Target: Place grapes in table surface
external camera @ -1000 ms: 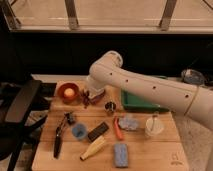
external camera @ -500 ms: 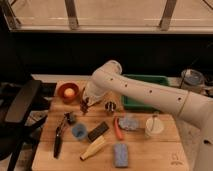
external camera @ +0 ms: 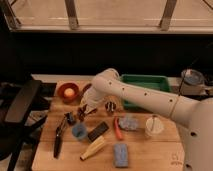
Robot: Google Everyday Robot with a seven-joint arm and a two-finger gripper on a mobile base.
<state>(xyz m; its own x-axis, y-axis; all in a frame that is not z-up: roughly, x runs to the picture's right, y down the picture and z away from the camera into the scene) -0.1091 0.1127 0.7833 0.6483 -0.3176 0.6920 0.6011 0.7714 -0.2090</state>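
Crowded table surface [external camera: 165, 150], gripper [external camera: 84, 111] opening above grapes [external camera: 80, 113]

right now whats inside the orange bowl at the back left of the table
A pale round item sits inside the orange bowl; what it is cannot be told. The gripper is over the table surface, right of the bowl.

tabletop [external camera: 155, 152]: light-brown wood, small dark logo [external camera: 175, 160] at its near right corner
far edge: green tray [external camera: 146, 85] toward the right, red bowl [external camera: 68, 92] toward the left
left edge: long dark utensil [external camera: 59, 139]
middle: small blue cup [external camera: 78, 131], black block [external camera: 98, 131], orange-red piece [external camera: 118, 130], blue cloth [external camera: 129, 122]
right side: clear cup [external camera: 153, 126]
near edge: corn cob [external camera: 93, 149], blue sponge [external camera: 120, 154]
tool [external camera: 82, 112]: low over the tabletop's left-middle, just beside the blue cup
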